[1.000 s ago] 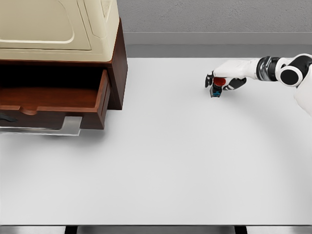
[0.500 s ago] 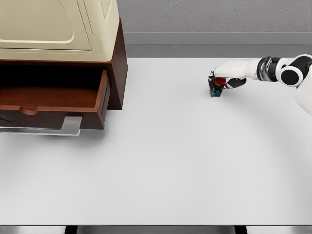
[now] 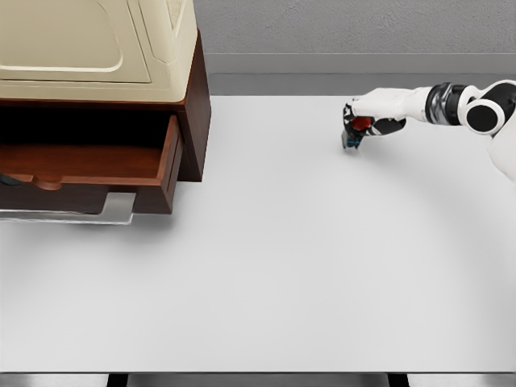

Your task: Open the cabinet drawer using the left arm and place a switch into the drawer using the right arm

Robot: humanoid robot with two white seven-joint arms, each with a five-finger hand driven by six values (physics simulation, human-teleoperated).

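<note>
The wooden cabinet stands at the back left, and its drawer is pulled out and open, with a pale handle bar along its front. The switch, a red button on a dark body, is in my right hand at the back right. The hand's fingers are curled round it, and it hangs tilted just above the table. Of my left arm only a small dark tip shows at the left edge, by the drawer front.
A cream-coloured appliance sits on top of the cabinet. A grey wall runs along the table's far edge.
My right hand closed on the switch, then lifted it slightly up and to the left, tilting it. The dark tip at the left edge moved up a little.
</note>
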